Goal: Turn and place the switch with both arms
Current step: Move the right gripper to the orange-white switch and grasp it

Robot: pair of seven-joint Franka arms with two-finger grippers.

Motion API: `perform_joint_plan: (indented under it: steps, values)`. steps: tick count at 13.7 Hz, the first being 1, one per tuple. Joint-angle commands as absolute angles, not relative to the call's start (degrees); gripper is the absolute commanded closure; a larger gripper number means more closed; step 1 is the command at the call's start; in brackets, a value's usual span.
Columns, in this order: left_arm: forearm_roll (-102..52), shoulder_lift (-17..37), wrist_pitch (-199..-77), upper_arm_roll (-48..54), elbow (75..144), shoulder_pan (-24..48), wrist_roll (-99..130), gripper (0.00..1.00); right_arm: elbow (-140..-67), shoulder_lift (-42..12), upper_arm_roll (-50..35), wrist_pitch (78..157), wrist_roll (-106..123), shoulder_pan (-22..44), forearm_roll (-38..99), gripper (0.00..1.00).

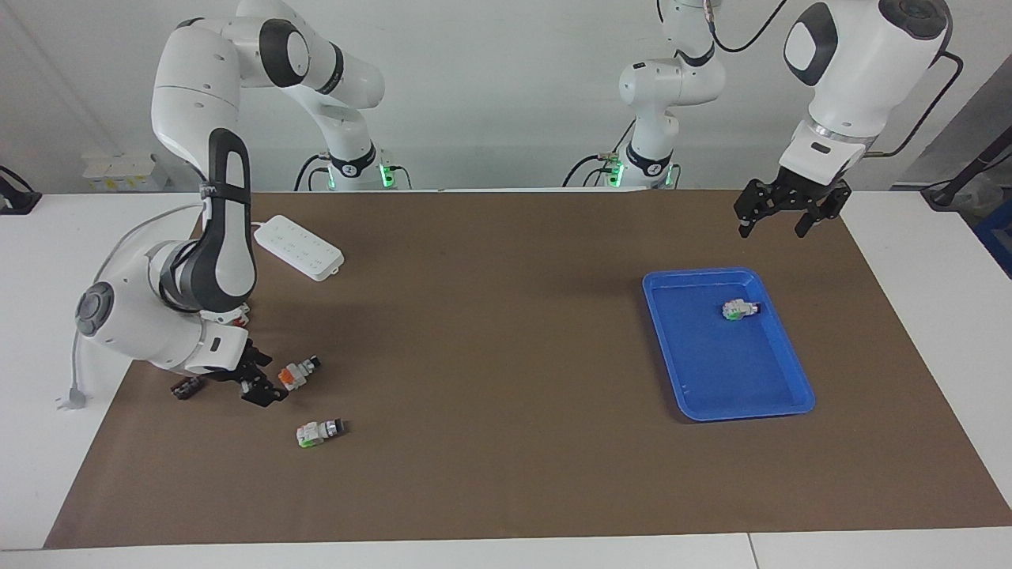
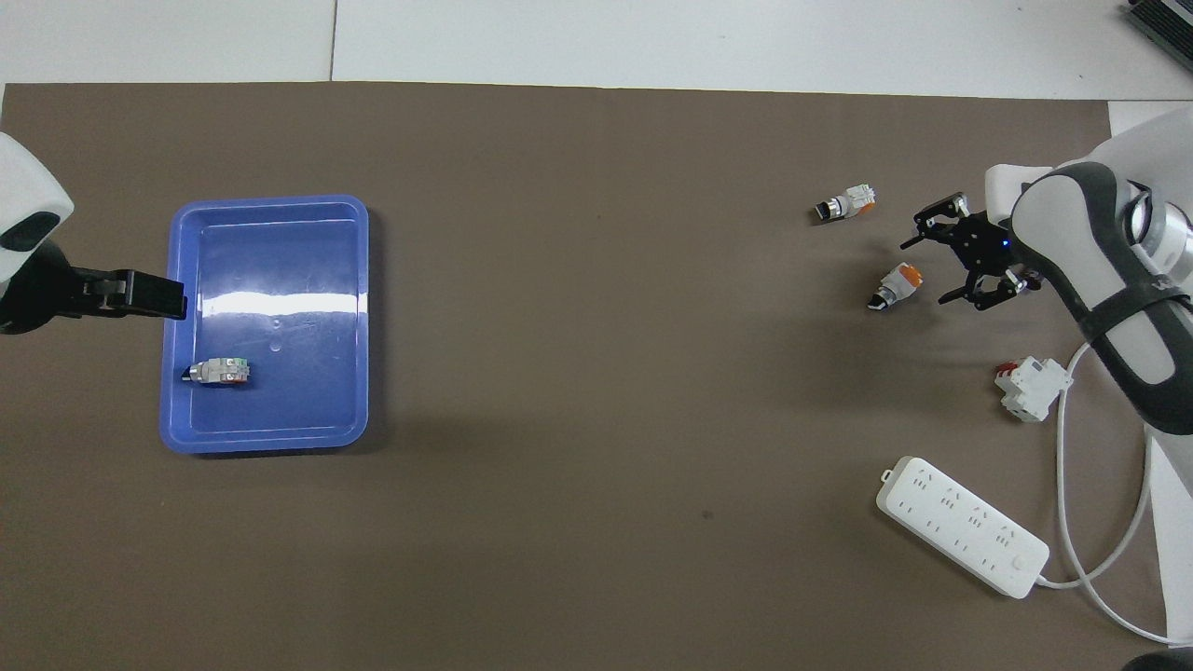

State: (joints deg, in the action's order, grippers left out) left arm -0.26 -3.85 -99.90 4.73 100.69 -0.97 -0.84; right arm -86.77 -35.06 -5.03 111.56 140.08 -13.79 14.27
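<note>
Matte brown mat (image 1: 506,356) over a white table (image 1: 47,237). Near the right arm's end, flat on the mat: switch (image 1: 297,374), a small blocky white plastic body with an orange face and a round black-and-silver knob end. Just beside its orange end, low over the mat: right gripper (image 1: 269,385), black, angular, jaws spread wide, nothing between the fingers, not touching the switch so far as can be told. Farther from the robots: second switch (image 1: 320,431), same blocky shape, green face. Close to the right arm's glossy white wrist: small dark block (image 1: 186,388); in the overhead view, a white-and-red block (image 2: 1030,387) nearer the robots than the gripper. Nearer still: power strip (image 1: 299,247), long, rounded, smooth white plastic, with a white cable (image 2: 1072,522). Toward the left arm's end: tray (image 1: 798,391), shallow, rectangular, glossy blue plastic with rounded corners and a raised rim; inside, a third switch (image 1: 739,310), green-faced. Raised over the mat beside the tray: left gripper (image 1: 779,225), fingers apart, empty, waiting.
</note>
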Motion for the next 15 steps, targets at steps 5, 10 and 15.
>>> perform_joint_plan:
  steps: [5, 10, 15]
  values:
    - [-0.9, -5.4, -101.2, 4.3, 102.5, -0.4, -0.6, 0.00, -88.9, -35.4, -5.9, 114.7, 140.7, -13.8, 14.9, 0.06]
    - [-0.9, -5.4, -101.2, 4.3, 102.5, -0.4, -0.6, 0.00, -91.1, -34.8, -5.9, 114.7, 138.8, -13.8, 14.9, 0.10]
    - [-0.9, -5.4, -101.5, 4.3, 103.0, -0.4, -0.6, 0.00, -93.2, -33.9, -5.9, 114.5, 138.0, -14.2, 15.9, 0.29]
